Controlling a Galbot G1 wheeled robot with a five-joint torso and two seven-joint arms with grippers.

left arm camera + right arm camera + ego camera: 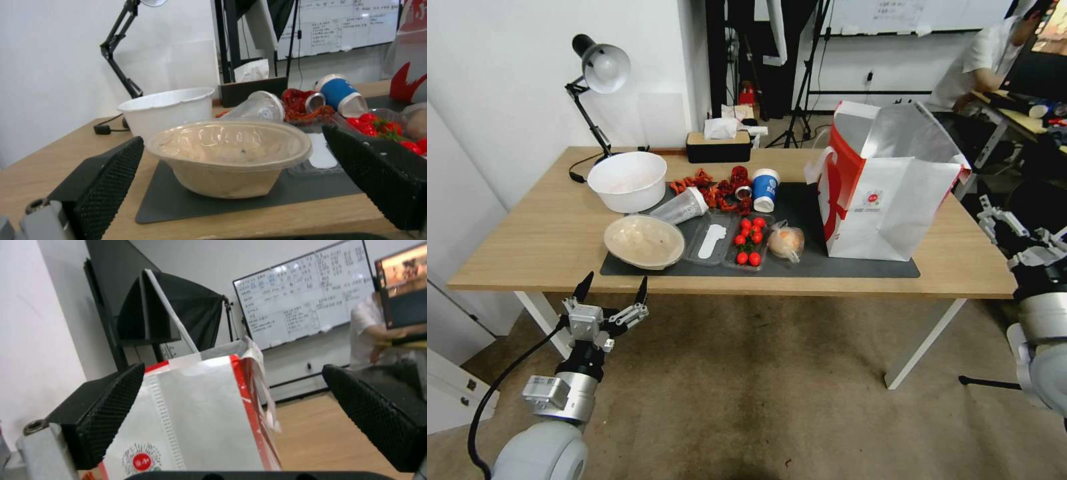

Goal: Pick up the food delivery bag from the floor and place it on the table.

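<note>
The food delivery bag (887,200) stands upright on the table (534,240), at the right end of the dark grey mat. It is white with red side panels, a small red logo and a foil-lined open mouth. My right gripper (1020,230) hangs open just off the table's right edge, clear of the bag; the right wrist view looks at the bag (200,426) past the spread fingers (106,420). Below the table's front edge, over the floor (747,400) at the left, my left gripper (616,287) is open and holds nothing.
Left of the bag the mat carries a beige lidded bowl (644,240), a white bowl (627,180), cherry tomatoes (749,241), a bagged bun (787,241), a blue cup (765,189) and red scraps. A desk lamp (600,73) and a tissue box (719,145) stand at the back.
</note>
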